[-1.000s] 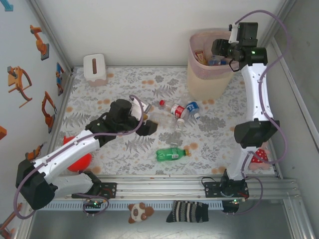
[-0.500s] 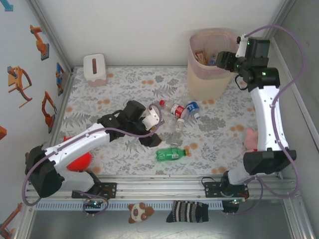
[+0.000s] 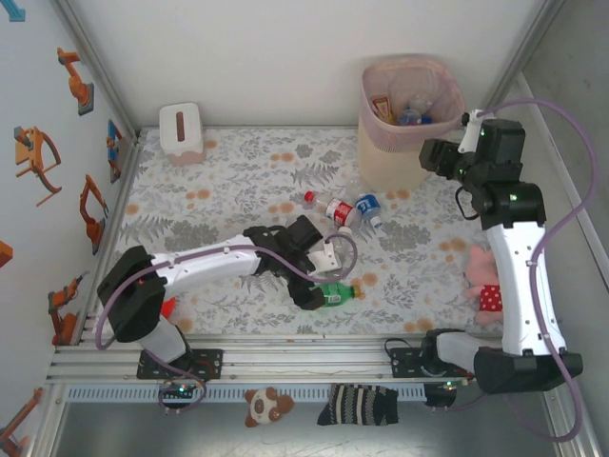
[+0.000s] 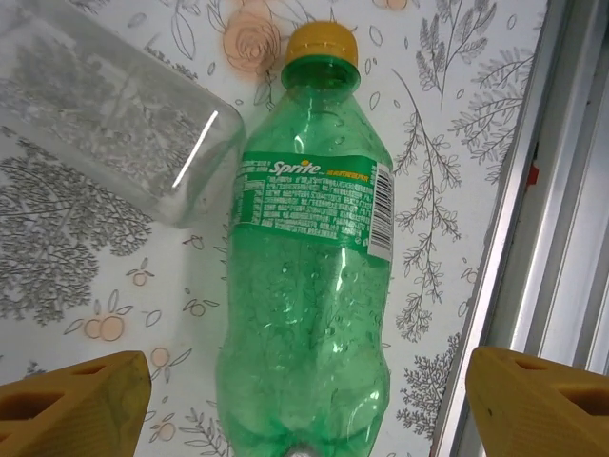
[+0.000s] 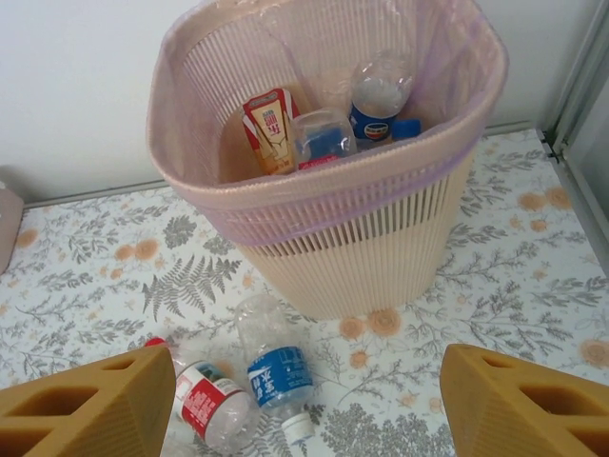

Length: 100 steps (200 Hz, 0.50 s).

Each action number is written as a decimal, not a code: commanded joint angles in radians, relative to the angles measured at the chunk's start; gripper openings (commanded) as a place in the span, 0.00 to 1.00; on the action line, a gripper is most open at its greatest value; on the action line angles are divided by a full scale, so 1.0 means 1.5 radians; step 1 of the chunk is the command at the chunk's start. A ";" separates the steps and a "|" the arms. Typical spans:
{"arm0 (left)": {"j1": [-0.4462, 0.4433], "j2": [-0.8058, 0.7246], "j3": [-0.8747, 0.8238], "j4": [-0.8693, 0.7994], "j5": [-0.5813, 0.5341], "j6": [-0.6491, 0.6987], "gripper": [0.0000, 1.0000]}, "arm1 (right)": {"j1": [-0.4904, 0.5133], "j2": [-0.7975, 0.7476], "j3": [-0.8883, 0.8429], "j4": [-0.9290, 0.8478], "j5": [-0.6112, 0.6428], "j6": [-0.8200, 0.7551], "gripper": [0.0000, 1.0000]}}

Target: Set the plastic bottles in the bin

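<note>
green bottle (image 4: 306, 286) lies untouched between spread fingers (image 4: 76, 405) of the left pincer (image 4: 309, 405).

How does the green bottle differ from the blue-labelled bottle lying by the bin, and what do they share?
The green bottle is tinted green; the blue-labelled bottle is clear. The green bottle's cap is yellow, the blue-labelled bottle's white. The green bottle lies near the front rail; the blue-labelled bottle lies beside the bin. Both lie on their sides, outside the bin.
</note>
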 commanded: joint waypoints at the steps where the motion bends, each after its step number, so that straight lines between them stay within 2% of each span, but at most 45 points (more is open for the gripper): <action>1: -0.019 0.028 0.026 -0.033 -0.041 0.013 0.86 | -0.005 -0.027 -0.023 -0.013 0.016 0.001 0.73; 69: -0.053 0.131 0.060 -0.088 -0.135 0.035 0.85 | -0.006 -0.058 -0.055 -0.034 0.021 -0.005 0.72; 100: -0.059 0.156 0.072 -0.101 -0.154 0.042 0.81 | -0.006 -0.063 -0.058 -0.039 0.021 -0.010 0.72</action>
